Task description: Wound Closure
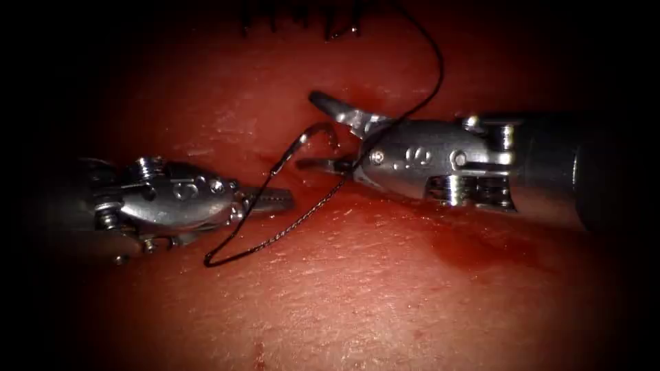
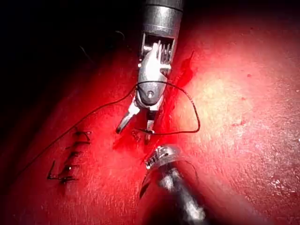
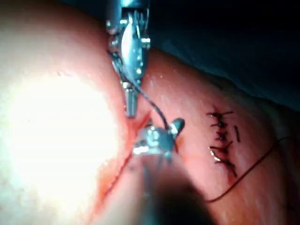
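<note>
The left tool (image 1: 275, 200) comes in from the left with its jaws shut but not holding the curved needle (image 1: 297, 144), whose tail end lies just above them. The needle arcs up and to the right, and its tip lies between the wide-open jaws of the right tool (image 1: 323, 135), just over the cut (image 1: 323, 156). Whether the tip touches the tissue (image 1: 385, 302) I cannot tell. Dark thread (image 1: 275, 237) loops down from the needle's tail, runs back under the right tool, then climbs over its body. In the left wrist view the right tool (image 2: 137, 126) stands open over the cut. The right wrist view has the left tool (image 3: 131, 108) shut.
Several finished dark stitches (image 1: 302, 24) stand in a separate row away from the cut, also seen as stitches (image 3: 222, 143) in the right wrist view. Red fluid (image 1: 474, 247) stains the tissue below the right tool's shaft. Thread (image 1: 434, 69) arcs high over the right side.
</note>
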